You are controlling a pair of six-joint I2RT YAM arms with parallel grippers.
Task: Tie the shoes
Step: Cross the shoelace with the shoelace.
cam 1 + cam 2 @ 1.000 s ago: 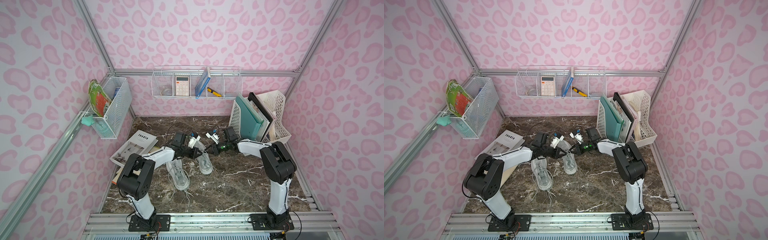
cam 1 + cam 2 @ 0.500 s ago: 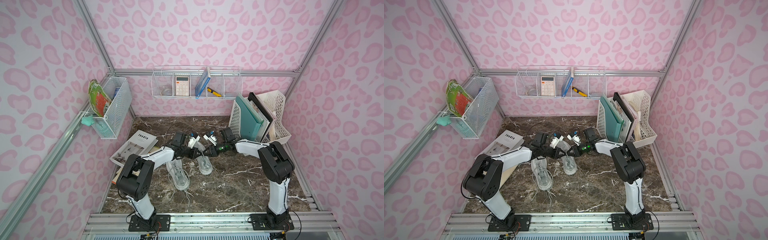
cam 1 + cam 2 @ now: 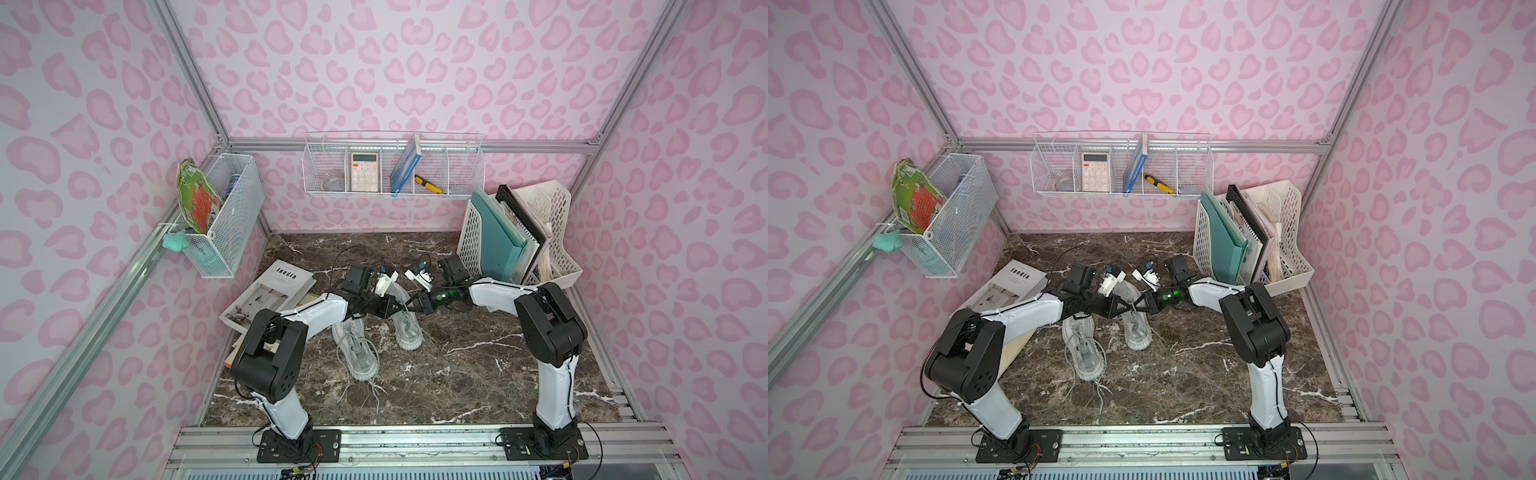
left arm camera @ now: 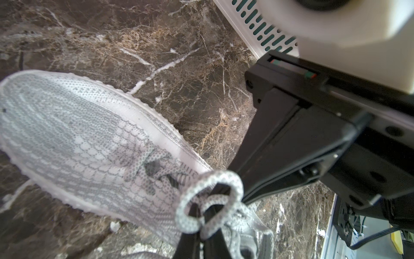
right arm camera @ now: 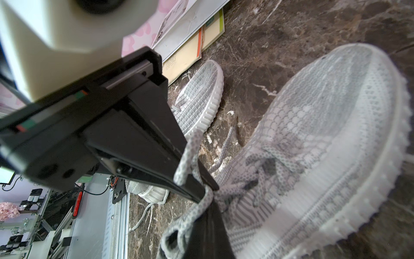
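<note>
Left end effector point(image 3: 395, 310) and right end effector point(image 3: 409, 306) meet almost tip to tip just above the laced middle of the far shoe point(image 3: 409, 334). That shoe stands on the marble worktop point(image 3: 478, 374), well apart from the closed magazine point(image 3: 272, 286). The near shoe point(image 3: 359, 357) lies roughly between it and the magazine, its heel end under the left arm.

The left end effector's jaws are pressed together and pinch the lace point(image 4: 186, 203) of the far shoe. In the left wrist view the lace curls in two small loops around the black fingers point(image 4: 190, 242).

The right end effector's jaws are pressed together too. In the right wrist view the lace crosses the tip of the left end effector and runs down along the right one's own fingers point(image 5: 208, 228). I cannot tell whether the lace is clamped between them or only lies against them.

The near shoe is untied. Its loose lace ends point(image 3: 376, 392) trail over the worktop on the side away from the magazine.
</note>
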